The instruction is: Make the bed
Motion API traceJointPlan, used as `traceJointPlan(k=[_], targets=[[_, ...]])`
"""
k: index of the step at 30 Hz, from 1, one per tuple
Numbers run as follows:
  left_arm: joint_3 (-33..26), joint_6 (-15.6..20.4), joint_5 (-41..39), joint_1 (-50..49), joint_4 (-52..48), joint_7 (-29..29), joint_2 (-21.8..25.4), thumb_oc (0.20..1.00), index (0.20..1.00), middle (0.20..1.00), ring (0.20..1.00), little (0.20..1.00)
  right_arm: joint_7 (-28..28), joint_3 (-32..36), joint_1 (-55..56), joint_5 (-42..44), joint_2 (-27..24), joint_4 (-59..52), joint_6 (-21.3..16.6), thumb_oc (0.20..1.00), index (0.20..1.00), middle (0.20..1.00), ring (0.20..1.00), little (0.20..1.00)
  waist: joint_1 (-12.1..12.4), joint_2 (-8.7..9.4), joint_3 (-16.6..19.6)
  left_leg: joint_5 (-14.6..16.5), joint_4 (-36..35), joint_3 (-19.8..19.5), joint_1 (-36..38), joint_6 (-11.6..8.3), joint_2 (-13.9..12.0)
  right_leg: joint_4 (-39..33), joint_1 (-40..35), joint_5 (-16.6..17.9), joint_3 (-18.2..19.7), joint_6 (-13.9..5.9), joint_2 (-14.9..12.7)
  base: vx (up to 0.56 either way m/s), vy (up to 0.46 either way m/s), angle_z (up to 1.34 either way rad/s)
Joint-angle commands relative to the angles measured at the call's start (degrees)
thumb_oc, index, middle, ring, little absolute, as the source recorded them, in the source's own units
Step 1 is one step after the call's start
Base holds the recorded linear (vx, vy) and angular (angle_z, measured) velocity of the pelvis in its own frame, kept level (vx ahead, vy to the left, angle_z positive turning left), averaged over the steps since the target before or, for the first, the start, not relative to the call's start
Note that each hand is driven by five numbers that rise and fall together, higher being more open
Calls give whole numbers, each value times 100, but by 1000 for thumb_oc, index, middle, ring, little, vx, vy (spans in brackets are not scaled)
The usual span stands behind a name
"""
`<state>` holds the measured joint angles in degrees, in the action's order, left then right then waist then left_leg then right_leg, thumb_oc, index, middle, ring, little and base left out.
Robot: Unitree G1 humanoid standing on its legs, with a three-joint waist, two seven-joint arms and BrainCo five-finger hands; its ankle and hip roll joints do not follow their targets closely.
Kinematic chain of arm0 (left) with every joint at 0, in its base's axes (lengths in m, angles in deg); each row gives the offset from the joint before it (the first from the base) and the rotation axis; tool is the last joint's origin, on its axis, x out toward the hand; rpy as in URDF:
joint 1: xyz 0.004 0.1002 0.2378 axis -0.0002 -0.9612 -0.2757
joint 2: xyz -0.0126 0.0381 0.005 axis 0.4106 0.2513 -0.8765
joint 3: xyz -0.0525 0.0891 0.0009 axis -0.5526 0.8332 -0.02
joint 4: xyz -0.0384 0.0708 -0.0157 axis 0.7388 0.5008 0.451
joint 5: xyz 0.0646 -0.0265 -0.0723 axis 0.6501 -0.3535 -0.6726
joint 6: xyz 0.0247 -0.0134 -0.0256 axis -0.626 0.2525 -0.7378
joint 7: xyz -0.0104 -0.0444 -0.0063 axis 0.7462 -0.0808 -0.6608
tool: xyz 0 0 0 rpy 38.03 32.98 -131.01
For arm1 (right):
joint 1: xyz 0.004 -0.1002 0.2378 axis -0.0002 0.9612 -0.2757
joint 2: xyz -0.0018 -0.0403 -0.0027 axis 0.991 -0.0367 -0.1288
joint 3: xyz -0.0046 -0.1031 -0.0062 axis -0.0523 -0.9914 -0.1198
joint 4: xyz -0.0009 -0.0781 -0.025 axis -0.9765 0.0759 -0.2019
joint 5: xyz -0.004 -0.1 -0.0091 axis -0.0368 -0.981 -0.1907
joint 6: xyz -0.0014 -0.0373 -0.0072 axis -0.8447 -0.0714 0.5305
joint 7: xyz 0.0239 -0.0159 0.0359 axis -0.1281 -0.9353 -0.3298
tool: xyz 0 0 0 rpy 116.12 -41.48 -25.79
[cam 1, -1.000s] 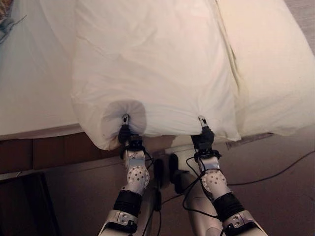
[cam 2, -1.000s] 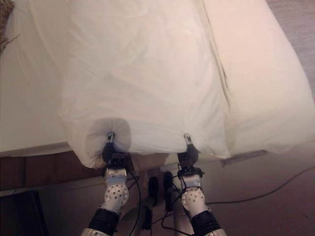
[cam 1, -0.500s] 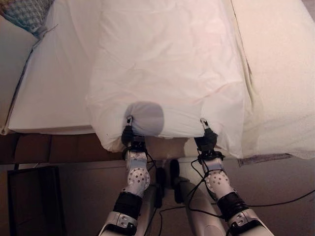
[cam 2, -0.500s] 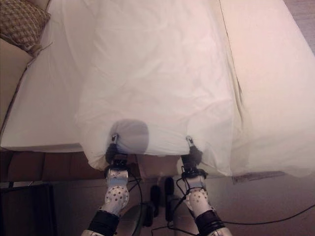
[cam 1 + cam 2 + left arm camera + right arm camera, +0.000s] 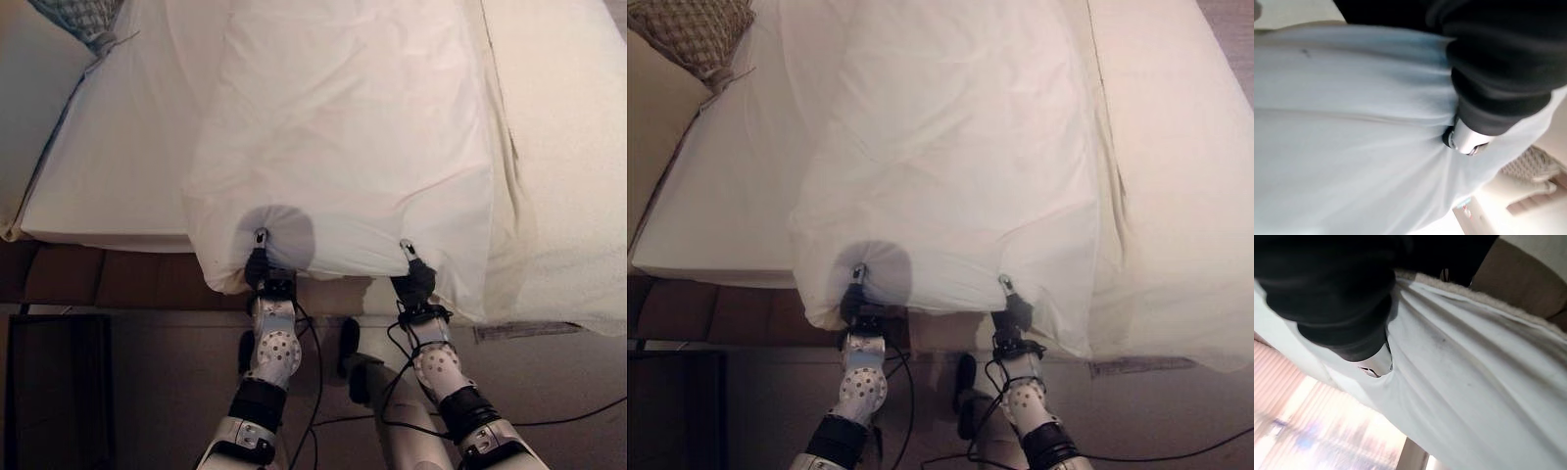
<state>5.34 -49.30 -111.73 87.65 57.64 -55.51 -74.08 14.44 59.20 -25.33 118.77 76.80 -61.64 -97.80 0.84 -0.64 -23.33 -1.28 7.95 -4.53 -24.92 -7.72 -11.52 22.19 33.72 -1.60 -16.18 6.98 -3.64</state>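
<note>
Both the left robot hand (image 5: 258,262) and right robot hand (image 5: 412,277) clamp the white cloth duvet's (image 5: 353,127) 6 o'clock hem; spreading over the white mattress (image 5: 118,166) remains unfinished.

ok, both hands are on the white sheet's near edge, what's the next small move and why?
Probably keep both grips and draw the white fabric sheet a little further toward the robot. The left hand and right hand pinch its near edge, which bunches at each grip and is pulled nearly straight between them over the bed edge, but the sheet isn't fully spread yet.
</note>
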Motion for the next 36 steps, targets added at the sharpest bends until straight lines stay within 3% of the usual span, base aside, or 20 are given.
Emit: traceJointPlan(k=[1,2,3,5,7,9,10,11,12,16,20,25,28,30,31,32,33,34,35,36], targets=[[-1109,919,305,-350,-781,-36,1109,200,200,200,200,200,18,734,261,-1,-459,149,-529,200,200,200,200,200,130,210,153,-236,74,329,-36,180,449,-822,-819,296,1293,-1753,-894,51,406,44],[-1107,920,301,-349,-777,-31,1112,200,200,200,200,200,17,736,262,-3,-457,147,-528,200,200,200,200,200,123,211,145,-206,124,324,-50,193,464,-855,-849,308,1284,-1768,-908,129,553,35],[-976,896,255,-246,-665,46,1054,200,200,200,200,200,50,834,377,4,-421,65,-528,200,200,200,200,200,0,201,184,121,730,564,-235,280,758,-1379,-1211,721,1260,-1902,-1364,139,547,43],[-822,796,252,-229,-479,152,1044,200,200,200,200,200,101,938,489,1,-400,16,-528,200,200,200,200,200,-96,190,198,462,1139,594,-310,442,1037,-1841,-1447,1380,1326,-1963,-1747,175,651,46],[-765,802,353,-338,-446,217,1064,200,200,200,200,200,52,925,497,-142,-395,54,-513,200,200,200,200,200,-73,191,289,659,1349,796,-376,618,1185,-2204,-1517,1931,899,-1987,-2156,141,560,46],[-754,811,344,-376,-457,195,1041,200,200,200,200,200,28,884,479,-158,-360,97,-506,200,200,200,200,200,-37,178,308,731,1374,895,-334,683,1183,-2304,-1653,1779,581,-1931,-2138,85,406,13],[-688,790,513,-379,-377,95,1036,200,200,200,200,200,23,837,477,-113,-318,136,-526,200,200,200,200,200,-90,183,318,688,1164,922,-173,747,1279,-1857,-1582,1017,717,-1706,-1602,46,286,-20],[-688,789,517,-376,-379,90,1035,200,200,200,200,200,26,838,473,-111,-319,139,-526,200,200,200,200,200,-93,190,324,661,1142,926,-181,748,1288,-1840,-1555,1017,725,-1702,-1611,90,489,-12],[-684,766,447,-399,-345,18,984,200,200,200,200,200,56,749,492,-37,-273,131,-561,200,200,200,200,200,-125,194,272,559,802,1027,91,744,1412,-1510,-1225,534,794,-1534,-908,26,271,-10],[-673,588,633,-407,-202,-142,946,200,200,200,200,200,73,498,504,-165,-229,237,-572,200,200,200,200,200,-205,275,138,298,5,1116,511,702,1605,-1444,-897,460,735,-1455,-158,33,140,-49],[-603,514,728,-479,-181,-215,901,200,200,200,200,200,85,373,530,-401,-321,254,-528,200,200,200,200,200,-237,216,151,127,-365,1192,617,728,1642,-1630,-693,660,625,-1507,13,19,-6,12],[-608,623,573,-565,-171,-318,714,200,200,200,200,200,0,297,649,-603,-475,275,-453,200,200,200,200,200,-263,78,205,200,-25,1314,532,675,1641,-1849,-988,678,750,-1484,-48,21,-103,3],[-637,644,671,-516,-160,-336,714,200,200,200,200,200,-47,332,649,-684,-558,276,-466,200,200,200,200,200,-298,93,96,192,1036,1417,162,404,1528,-1839,-1151,588,708,-1390,-108,-16,-153,1],[-668,688,644,-486,-109,-310,699,200,200,200,200,200,-43,295,615,-836,-695,358,-417,200,200,200,200,200,-213,105,21,102,1394,1055,13,239,1668,-1688,-1196,520,732,-1270,-39,1,-100,28],[-785,779,626,-420,-3,-434,707,200,200,200,200,200,-71,246,559,-789,-692,448,-445,200,200,200,200,200,-226,214,49,174,1273,920,-61,336,1341,-1557,-1181,380,781,-1199,-32,9,-77,4],[-789,779,630,-416,-2,-439,710,200,200,200,200,200,-71,242,555,-788,-689,450,-447,200,200,200,200,200,-224,217,49,184,1279,922,-62,334,1337,-1545,-1175,370,784,-1197,-29,77,-64,-5],[-875,793,800,-422,-61,-555,813,200,200,200,200,200,-114,272,521,-768,-693,498,-476,200,200,200,200,200,-130,283,110,-34,642,424,-96,385,1001,-1437,-1156,247,923,-1191,45,64,9,-4],[-874,791,807,-421,-65,-563,813,200,200,200,200,200,-113,273,517,-767,-691,500,-476,200,200,200,200,200,-137,292,121,-77,594,423,-95,384,1011,-1441,-1138,260,921,-1189,35,107,56,-12],[-935,795,949,-373,-30,-651,940,200,200,200,200,200,-123,273,445,-633,-644,532,-526,200,200,200,200,200,-83,298,114,-520,-167,-41,-93,330,621,-1217,-1003,155,1026,-1159,132,58,77,-21],[-937,798,997,-354,5,-644,988,200,200,200,200,200,-125,282,410,-630,-643,574,-548,200,200,200,200,200,-72,303,110,-648,-465,-93,-72,279,492,-1148,-946,122,1045,-1165,144,81,158,-37]])
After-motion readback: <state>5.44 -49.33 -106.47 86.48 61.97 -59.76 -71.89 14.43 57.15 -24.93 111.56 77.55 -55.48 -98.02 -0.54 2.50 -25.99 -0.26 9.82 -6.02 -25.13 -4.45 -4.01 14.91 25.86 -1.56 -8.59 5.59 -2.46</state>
